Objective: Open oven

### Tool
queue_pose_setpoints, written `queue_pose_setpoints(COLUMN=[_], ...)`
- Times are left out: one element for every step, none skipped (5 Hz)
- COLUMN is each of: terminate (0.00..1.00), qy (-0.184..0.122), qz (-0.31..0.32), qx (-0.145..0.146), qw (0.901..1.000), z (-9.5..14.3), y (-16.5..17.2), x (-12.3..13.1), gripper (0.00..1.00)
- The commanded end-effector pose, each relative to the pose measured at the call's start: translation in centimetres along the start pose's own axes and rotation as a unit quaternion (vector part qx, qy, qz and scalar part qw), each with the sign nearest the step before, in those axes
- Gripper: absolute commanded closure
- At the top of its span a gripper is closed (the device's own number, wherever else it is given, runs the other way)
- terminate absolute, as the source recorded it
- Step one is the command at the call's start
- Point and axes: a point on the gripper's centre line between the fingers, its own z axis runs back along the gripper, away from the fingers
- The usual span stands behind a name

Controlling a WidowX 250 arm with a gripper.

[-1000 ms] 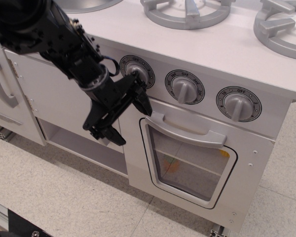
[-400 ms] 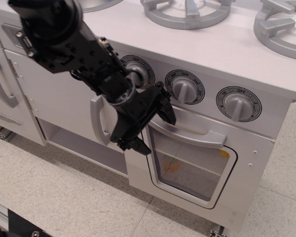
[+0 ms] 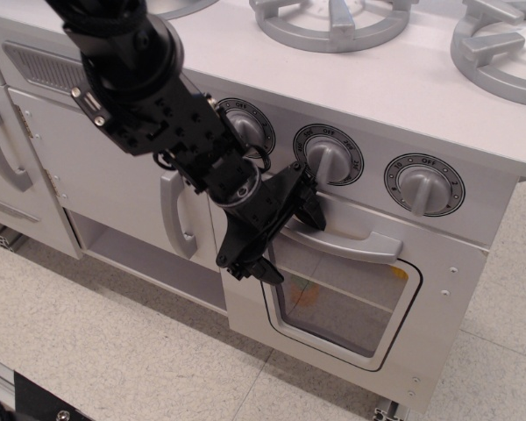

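The white oven (image 3: 438, 289) has a rounded clear window (image 3: 342, 298), a wide grey bar handle (image 3: 355, 239) and three grey dials (image 3: 330, 156) above it. Its door is shut. My black gripper (image 3: 285, 241) is open at the left end of the handle. One finger (image 3: 309, 209) lies on top of the handle's left end. The other finger (image 3: 256, 266) is lower, in front of the door's left edge. The handle's left end is hidden behind the gripper.
A white cabinet door with a vertical grey handle (image 3: 177, 215) is just left of the gripper, under my arm. Another such handle (image 3: 4, 145) is at far left. Grey burners (image 3: 333, 17) sit on the countertop. The speckled floor (image 3: 114, 351) lies below.
My arm has moved right and slightly down. The gripper went from left of the oven door to the handle's left end, uncovering the cabinet's vertical handle. The door stays shut.
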Motion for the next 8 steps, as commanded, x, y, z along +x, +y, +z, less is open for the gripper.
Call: queue_pose_setpoints(terminate=[0.00,0.00,0.00,0.00,0.00,0.00,0.00,0.00], qy=[0.009,0.008,-0.005,-0.039,-0.073,-0.100,-0.084,-0.109], qz=[-0.026,-0.040,-0.057,-0.104,-0.154,-0.163,-0.193,-0.289], qx=[0.014,0.027,0.046,0.079,0.127,0.125,0.123,0.116], qw=[0.9995,0.9988,0.9973,0.9906,0.9773,0.9735,0.9698,0.9441], z=[1.0,2.7,3.9,5.7,8.0,9.8,10.1,9.8], y=[1.5,2.7,3.5,3.7,2.8,1.3,0.0,-0.6], x=[0.0,-0.4,-0.5,-0.7,-0.6,0.6,2.0,3.3], gripper=[0.00,0.00,0.00,0.00,0.00,0.00,0.00,0.00])
